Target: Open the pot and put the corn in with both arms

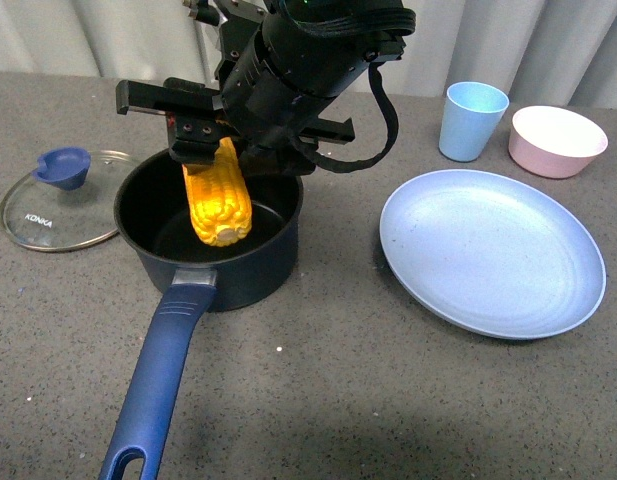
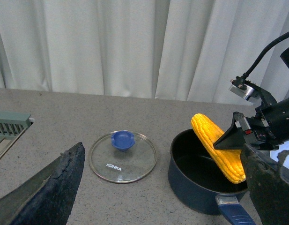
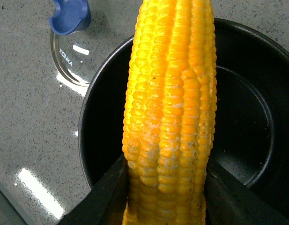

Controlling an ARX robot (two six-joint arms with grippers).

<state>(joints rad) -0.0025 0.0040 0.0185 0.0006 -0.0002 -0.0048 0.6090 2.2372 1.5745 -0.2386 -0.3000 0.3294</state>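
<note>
The dark navy pot (image 1: 250, 278) stands uncovered at centre left, its long blue handle (image 1: 158, 380) pointing toward me. The glass lid (image 1: 58, 205) with its blue knob lies flat on the table left of the pot. My right gripper (image 1: 203, 150) is opening around the yellow corn (image 1: 217, 205), which hangs tilted with its lower end inside the pot. In the right wrist view the corn (image 3: 170, 112) sits between both fingers (image 3: 102, 197) over the black inside of the pot (image 3: 247, 117). My left gripper (image 2: 165, 197) is open and empty, looking at lid (image 2: 123, 159) and pot (image 2: 191, 180) from some way back; it is not in the front view.
A large light blue plate (image 1: 493, 250) lies right of the pot. A light blue cup (image 1: 472, 120) and a pink bowl (image 1: 556, 140) stand at the back right. White curtains close the far side. A grey slatted rack (image 2: 8, 124) shows at the table's left.
</note>
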